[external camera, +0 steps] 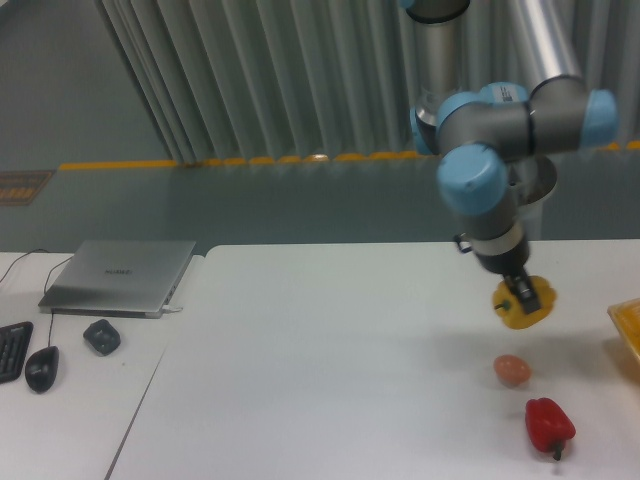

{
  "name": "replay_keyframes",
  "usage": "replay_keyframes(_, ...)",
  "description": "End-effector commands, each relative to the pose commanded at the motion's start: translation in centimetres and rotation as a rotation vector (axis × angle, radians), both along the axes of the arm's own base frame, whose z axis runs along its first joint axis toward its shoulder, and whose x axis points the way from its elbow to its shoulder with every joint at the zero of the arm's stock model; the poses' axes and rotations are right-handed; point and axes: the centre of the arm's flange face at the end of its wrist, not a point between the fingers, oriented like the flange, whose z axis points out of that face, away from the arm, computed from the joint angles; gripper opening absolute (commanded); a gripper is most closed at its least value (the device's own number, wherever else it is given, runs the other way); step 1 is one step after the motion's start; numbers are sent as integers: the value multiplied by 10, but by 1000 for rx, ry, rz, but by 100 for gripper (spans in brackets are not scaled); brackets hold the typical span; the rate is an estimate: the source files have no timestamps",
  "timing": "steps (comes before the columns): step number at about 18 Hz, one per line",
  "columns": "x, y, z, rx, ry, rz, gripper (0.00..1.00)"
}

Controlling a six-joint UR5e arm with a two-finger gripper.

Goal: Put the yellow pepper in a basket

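White table point(330, 360) | pincer point(520, 292) clamped on yellow pepper point(524, 304) | basket point(628, 335) at right edge

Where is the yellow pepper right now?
The yellow pepper is on the right side of the camera view, in the claw, above the brown egg and red pepper.

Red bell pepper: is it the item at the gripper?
No, the gripper is at the yellow pepper; the red bell pepper lies apart on the table.
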Motion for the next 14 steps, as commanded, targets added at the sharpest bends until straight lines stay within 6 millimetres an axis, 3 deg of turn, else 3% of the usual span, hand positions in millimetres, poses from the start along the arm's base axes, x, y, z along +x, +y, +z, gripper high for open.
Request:
replay_keyframes(2, -21, -6, 1, 26, 23, -18, 39)
replay_keyframes(8, -93, -52, 10, 58, 37, -35, 39)
replay_keyframes(11, -122, -75, 5, 171, -20, 65, 39)
replay_keyframes(14, -149, -98, 3, 388, -138, 273, 40)
